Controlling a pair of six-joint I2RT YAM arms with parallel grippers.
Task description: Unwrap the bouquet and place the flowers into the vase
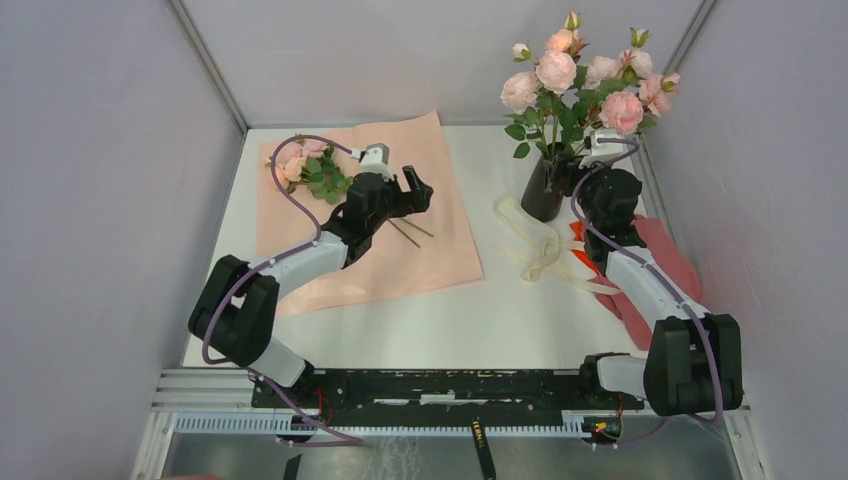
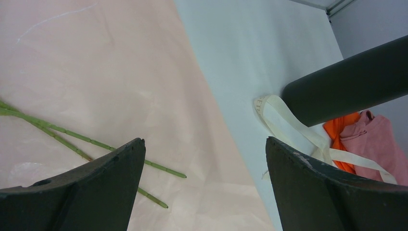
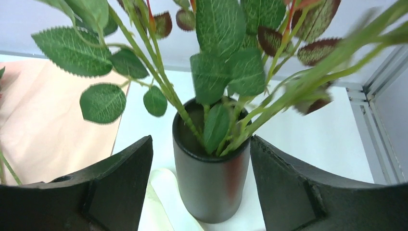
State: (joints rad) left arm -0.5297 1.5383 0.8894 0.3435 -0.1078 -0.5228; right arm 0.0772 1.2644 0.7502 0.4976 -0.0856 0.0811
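The bouquet lies undone, its light pink wrapping paper [image 1: 375, 225] spread flat on the table. A few flowers [image 1: 305, 168] lie at the paper's far left corner, and their thin green stems [image 2: 72, 137] run under my left gripper [image 2: 204, 144]. That gripper [image 1: 415, 190] hovers open over the paper and holds nothing. The black vase [image 1: 543, 195] stands at the back right and holds several pink and cream roses [image 1: 590, 80]. In the right wrist view the vase [image 3: 211, 178] stands between the fingers of my open right gripper [image 3: 201, 139], with a gap at the left finger.
The cream ribbon [image 1: 535, 245] lies loose on the table in front of the vase. A pink-red cloth [image 1: 665, 265] with an orange piece [image 2: 341, 130] lies under the right arm. Grey walls close in the left, back and right sides.
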